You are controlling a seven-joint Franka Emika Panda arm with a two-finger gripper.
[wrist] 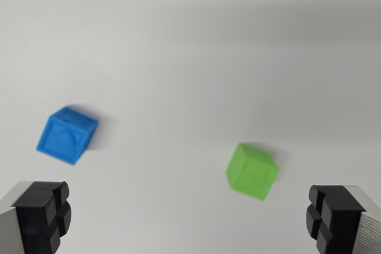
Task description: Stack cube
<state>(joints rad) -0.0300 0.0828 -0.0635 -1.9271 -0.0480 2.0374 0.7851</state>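
- The blue cube (66, 135) and green cube (252, 171) both look like small, rigid plastic blocks — probably light, with smooth faces that could slip; take either across two opposite flat sides.
- Blue shows a round moulding on one face; both sit turned at an angle.
- Green rests on the white desk (196, 46), well apart to the wrist view's right of blue.
- The gripper (190, 218) hangs spread wide, holding nothing.

**Wrist view: two cubes on a white worktop**

The blue cube (66, 135) lies toward the wrist view's left and the green cube (252, 171) toward its right, well apart, both resting tilted on the worktop (190, 46). The claw (190, 221) is spread wide, its black fingertips (43, 213) at the lower corners, holding nothing. The picture is slightly blurred.
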